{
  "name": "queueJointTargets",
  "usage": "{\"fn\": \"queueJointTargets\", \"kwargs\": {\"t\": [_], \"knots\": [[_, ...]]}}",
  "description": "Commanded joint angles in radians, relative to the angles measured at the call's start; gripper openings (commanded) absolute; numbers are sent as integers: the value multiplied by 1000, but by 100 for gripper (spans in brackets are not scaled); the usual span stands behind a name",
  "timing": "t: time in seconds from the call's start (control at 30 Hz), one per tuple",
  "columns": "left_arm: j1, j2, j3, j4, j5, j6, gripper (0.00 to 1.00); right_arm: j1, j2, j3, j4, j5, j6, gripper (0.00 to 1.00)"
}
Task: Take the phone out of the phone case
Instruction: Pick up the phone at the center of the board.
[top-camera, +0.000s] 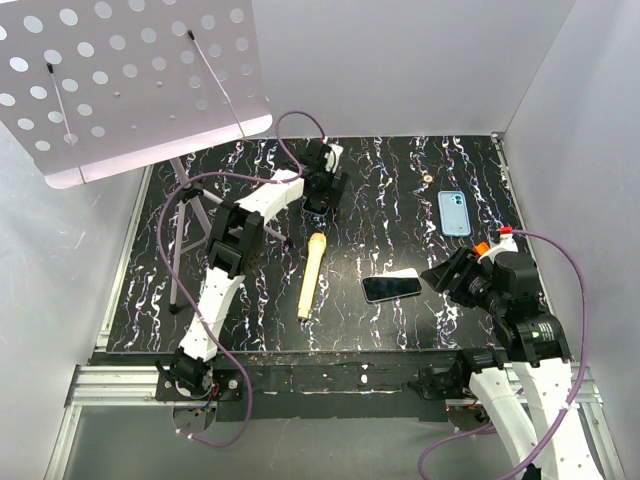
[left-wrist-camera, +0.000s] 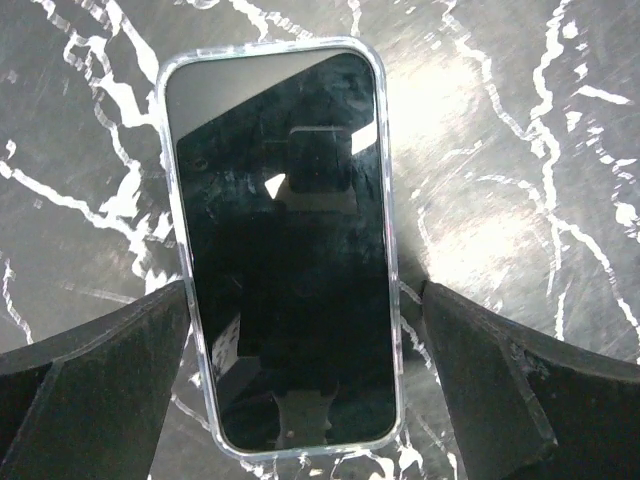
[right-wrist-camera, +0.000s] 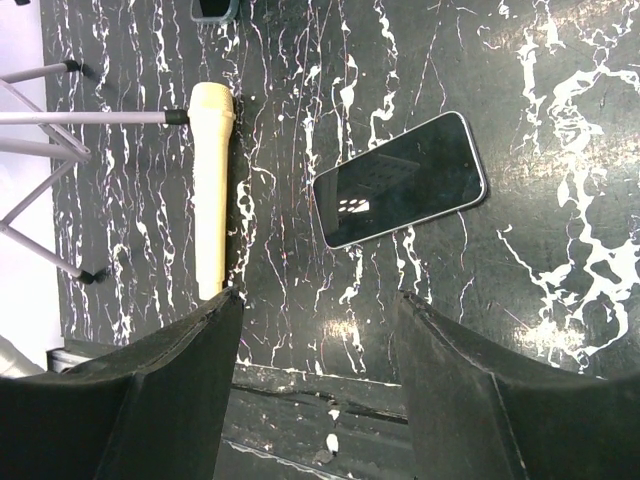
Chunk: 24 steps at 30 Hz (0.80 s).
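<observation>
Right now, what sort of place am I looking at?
Probably a robot test bench: a left arm and right arm bolted to a rail, white walls boxing in a marbled table, and props like a phone and microphone.

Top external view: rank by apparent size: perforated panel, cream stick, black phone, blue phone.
1. Perforated panel, largest, though raised nearer the camera.
2. Cream stick.
3. Black phone and blue phone: look about alike, so unranked.
</observation>
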Motion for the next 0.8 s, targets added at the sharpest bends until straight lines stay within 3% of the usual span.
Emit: {"fn": "queueJointTargets", "kwargs": {"t": [0.0, 0.07, 0.1, 0.13, 0.17, 0.2, 0.4, 0.47, 0.77], "knots": [[-19, 101, 92, -110, -50, 47, 97, -3, -18, 19, -10, 7, 5, 68], [-19, 117, 112, -126, -55, 50, 91, -3, -18, 30, -21, 13, 6, 68], [-18, 118, 110, -129, -52, 53, 84, -3, -21, 33, -24, 15, 9, 68], [-19, 118, 110, -126, -46, 59, 71, -3, -21, 36, -29, 15, 8, 68], [-19, 117, 106, -129, -41, 56, 52, -1, -22, 39, -32, 18, 8, 68], [-19, 108, 101, -126, -36, 53, 43, -3, -22, 42, -35, 20, 8, 68], [-19, 45, 149, -126, 0, 82, 14, -3, -16, 39, -33, 4, 22, 67], [-19, 13, 173, -128, 48, 75, 1, -1, -13, 34, -29, 0, 25, 67], [-21, -135, 152, -98, 198, -56, 0, -3, 4, 36, -24, -9, 34, 67]]}}
